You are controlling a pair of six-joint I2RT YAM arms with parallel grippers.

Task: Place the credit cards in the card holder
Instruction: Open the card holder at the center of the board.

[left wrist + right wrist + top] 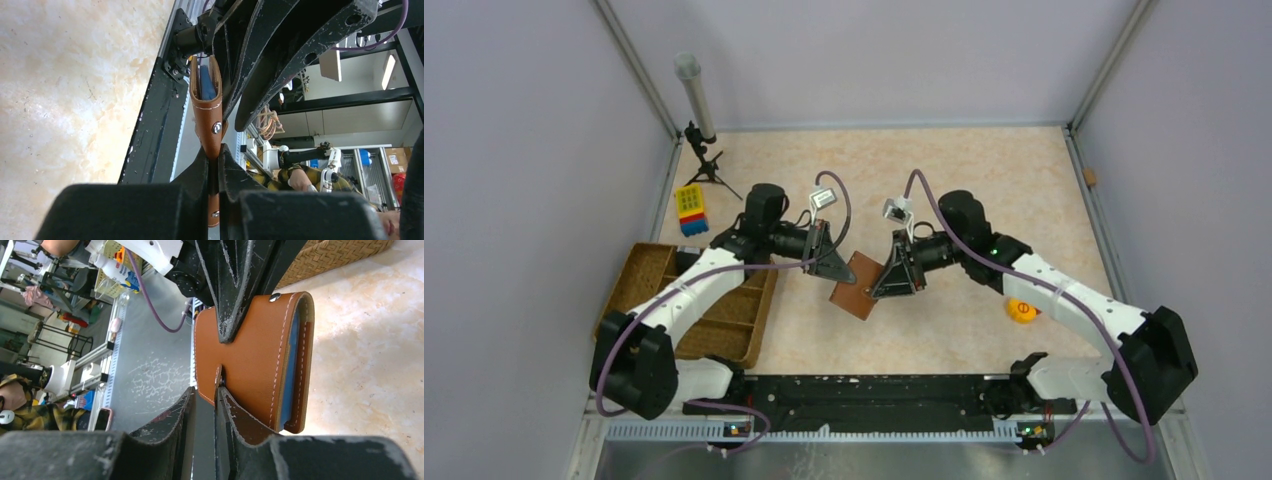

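Note:
The brown card holder (854, 290) hangs well above the tabletop between my two grippers. My left gripper (837, 270) is shut on one edge of it; in the left wrist view the holder (209, 117) stands edge-on out of the closed jaws (214, 154). A blue credit card (206, 82) sits inside its pocket. From the right wrist, the holder (250, 350) shows its flat side, with the card's blue edge (290, 365) in the slot. My right gripper (204, 390) is narrowly open, and the holder's small snap tab reaches in between its fingertips, against the right finger.
A woven compartmented tray (646, 272) lies at the left under the left arm. A yellow-and-blue block (691, 208) sits behind it, next to a small tripod with a tube (701, 130). An orange object (1022, 311) lies by the right arm. A black rail (874, 390) runs along the near edge.

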